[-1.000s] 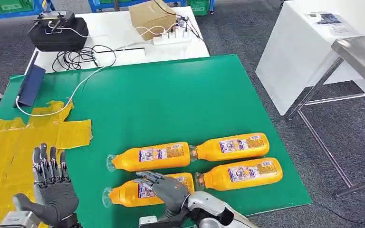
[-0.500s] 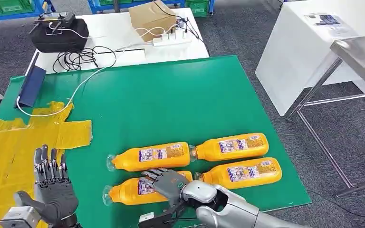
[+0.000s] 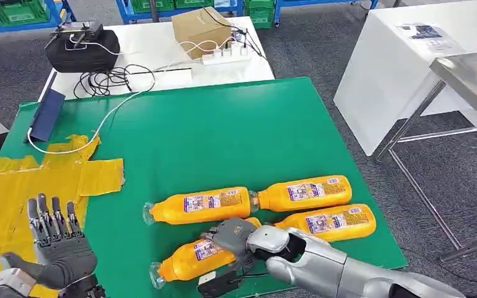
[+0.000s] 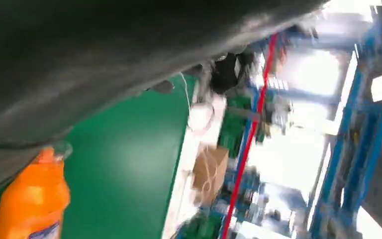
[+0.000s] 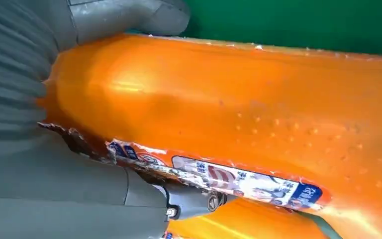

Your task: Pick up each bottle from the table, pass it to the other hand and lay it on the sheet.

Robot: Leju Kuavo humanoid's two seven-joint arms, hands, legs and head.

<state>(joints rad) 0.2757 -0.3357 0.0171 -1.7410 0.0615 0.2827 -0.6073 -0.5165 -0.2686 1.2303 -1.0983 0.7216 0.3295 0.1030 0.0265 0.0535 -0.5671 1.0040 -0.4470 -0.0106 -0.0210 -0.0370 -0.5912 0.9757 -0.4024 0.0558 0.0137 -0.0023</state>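
Note:
Four orange bottles lie on the green mat (image 3: 223, 136). My right hand (image 3: 233, 239) grips the near-left bottle (image 3: 192, 259), which lies tilted with its cap toward the mat's front edge. In the right wrist view that bottle (image 5: 238, 109) sits between the thumb (image 5: 129, 17) and the fingers (image 5: 189, 201). The other three bottles (image 3: 202, 208) (image 3: 304, 192) (image 3: 335, 223) lie flat just beyond and to the right. My left hand (image 3: 56, 248) is open with its fingers pointing up, over the yellow sheet (image 3: 18, 186) at the mat's left. One bottle (image 4: 30, 199) shows in the left wrist view.
Behind the mat stands a white table (image 3: 155, 53) with a black bag (image 3: 77, 49), a cardboard box (image 3: 200, 26), a power strip (image 3: 227, 54) and loose cables. A dark blue flat object (image 3: 46, 115) lies at the mat's far left. White and metal tables (image 3: 410, 68) stand at the right.
My right hand has wrapped around the near-left bottle, and the bottle has swung to a tilt with its cap nearer the front edge. The view has shifted slightly. My left hand has stayed open.

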